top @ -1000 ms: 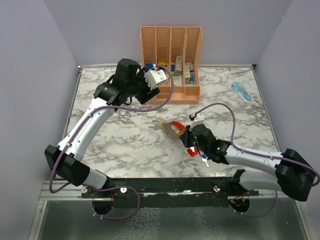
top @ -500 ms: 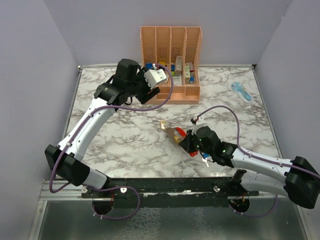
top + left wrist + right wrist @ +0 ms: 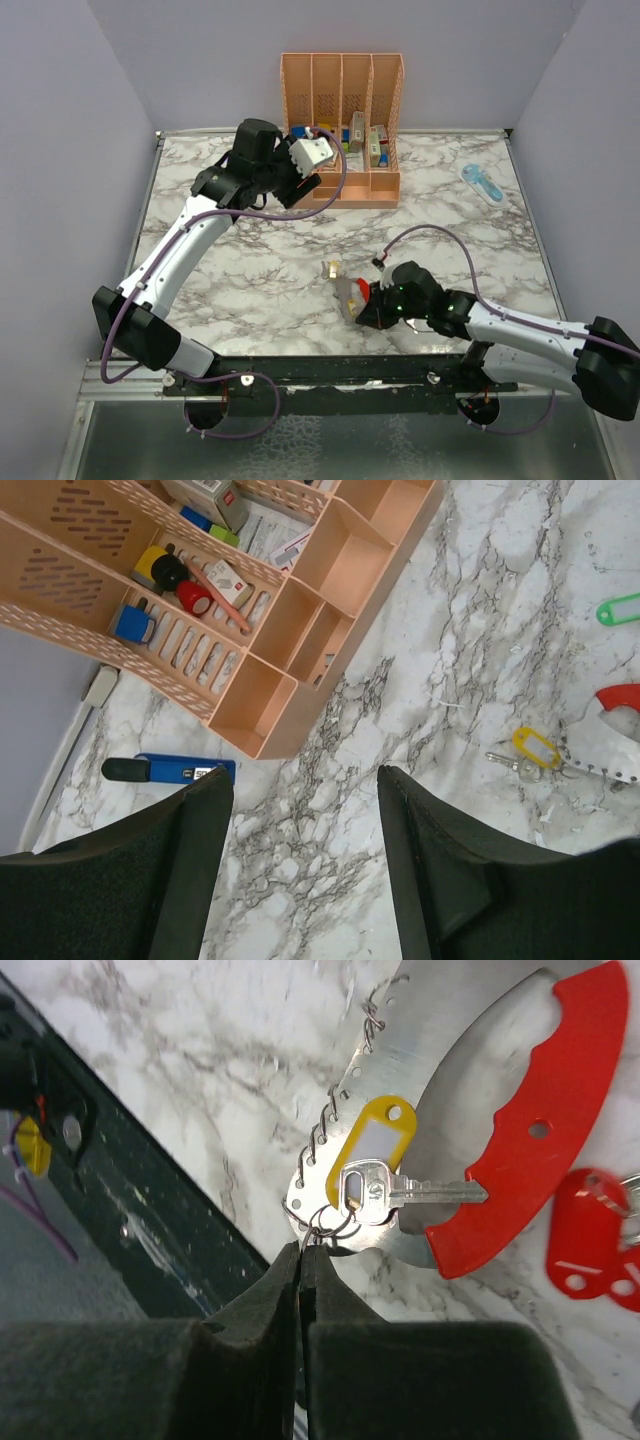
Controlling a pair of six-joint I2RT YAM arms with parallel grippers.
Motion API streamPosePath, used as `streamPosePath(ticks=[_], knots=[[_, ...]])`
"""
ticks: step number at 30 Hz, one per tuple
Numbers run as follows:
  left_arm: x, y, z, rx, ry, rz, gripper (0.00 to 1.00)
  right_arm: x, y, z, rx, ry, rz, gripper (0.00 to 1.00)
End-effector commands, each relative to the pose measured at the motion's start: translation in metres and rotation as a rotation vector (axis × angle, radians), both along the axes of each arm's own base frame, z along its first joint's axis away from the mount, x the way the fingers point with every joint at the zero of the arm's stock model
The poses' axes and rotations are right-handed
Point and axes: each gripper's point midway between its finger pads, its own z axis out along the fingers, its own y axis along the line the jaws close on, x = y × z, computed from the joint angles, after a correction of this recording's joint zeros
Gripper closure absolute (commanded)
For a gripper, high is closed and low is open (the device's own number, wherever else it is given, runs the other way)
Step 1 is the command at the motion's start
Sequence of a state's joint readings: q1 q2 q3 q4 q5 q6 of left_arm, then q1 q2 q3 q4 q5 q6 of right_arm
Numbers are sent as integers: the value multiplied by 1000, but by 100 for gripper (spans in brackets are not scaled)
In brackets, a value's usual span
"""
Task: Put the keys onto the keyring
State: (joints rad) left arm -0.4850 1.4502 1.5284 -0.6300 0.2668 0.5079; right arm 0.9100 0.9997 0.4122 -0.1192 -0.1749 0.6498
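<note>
My right gripper (image 3: pixel 302 1250) is shut on a thin wire keyring (image 3: pixel 322 1225) near the table's front edge (image 3: pixel 362 310). The ring carries a yellow-tagged key (image 3: pixel 365 1150) with a silver blade (image 3: pixel 430 1193). The key lies over a silver crescent plate with a red grip (image 3: pixel 540 1130), which also shows in the top view (image 3: pixel 350 293). A red tag (image 3: pixel 590 1250) lies beside it. Another yellow-tagged key (image 3: pixel 535 748) lies loose (image 3: pixel 330 268), and a green tag (image 3: pixel 620 608) lies farther off. My left gripper (image 3: pixel 303 780) is open and empty, held high near the rack (image 3: pixel 298 185).
The orange slotted rack (image 3: pixel 342 130) stands at the back with small items in it (image 3: pixel 330 600). A dark-blue pen-shaped tool (image 3: pixel 170 770) lies beside its corner. A pale-blue gadget (image 3: pixel 483 183) lies at the back right. The black front rail (image 3: pixel 330 370) runs just past my right gripper.
My right gripper has pulled back toward the front edge, drawing the silver and red plate with it. The red tags are now hidden under the arm in the top view. The left arm has not moved.
</note>
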Motion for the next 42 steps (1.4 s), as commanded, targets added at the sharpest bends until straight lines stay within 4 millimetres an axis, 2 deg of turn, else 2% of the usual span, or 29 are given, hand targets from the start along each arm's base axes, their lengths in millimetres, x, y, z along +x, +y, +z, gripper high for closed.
streamPosePath(ticks=[1, 2, 3, 4, 6, 7, 8, 10, 11, 13, 15, 16, 18, 19, 22, 29, 34, 42], knots=[[4, -6, 0, -34, 4, -6, 38, -43, 10, -6, -4, 141, 194, 98], [5, -6, 0, -34, 4, -3, 38, -45, 10, -7, -8, 151, 204, 98], [5, -5, -1, -31, 2, 0, 38, -47, 9, -6, -12, 157, 205, 92], [5, -4, -1, -30, 0, 3, 38, -47, 6, -6, -25, 161, 200, 81], [6, -4, -1, -28, -4, 8, 37, -42, 1, 1, -39, 132, 165, 66], [7, -3, -2, -29, -2, 12, 37, -38, -2, 6, -45, 113, 139, 39], [8, -3, -2, -29, -4, 20, 37, -35, -3, 14, -39, 94, 124, 24], [11, -1, -2, -33, -6, 33, 36, -28, -5, 32, -22, 49, 91, 3], [13, -1, -2, -37, -8, 39, 36, -23, -6, 39, -19, 23, 68, 0], [18, 1, -2, -47, -10, 64, 34, -7, -10, 56, -14, -58, -1, 1], [24, 5, 2, -68, -15, 96, 25, 15, -18, 73, -14, -134, -114, 1], [26, 8, 6, -82, -19, 111, 17, 25, -20, 85, 2, -167, -168, 1], [32, 14, 11, -97, -32, 141, 13, 46, -30, 102, 5, -238, -295, 1], [34, 17, 13, -101, -41, 156, 3, 53, -35, 108, 1, -266, -341, 1], [42, 28, 19, -120, -60, 206, 1, 74, -57, 117, -52, -311, -503, 1], [47, 43, 17, -135, -56, 250, 1, 92, -80, 117, -180, -320, -670, 1], [48, 54, 15, -162, -34, 269, 1, 96, -85, 114, -207, -340, -699, 1], [52, 75, 13, -220, -1, 310, 1, 101, -89, 133, -194, -435, -679, 1]])
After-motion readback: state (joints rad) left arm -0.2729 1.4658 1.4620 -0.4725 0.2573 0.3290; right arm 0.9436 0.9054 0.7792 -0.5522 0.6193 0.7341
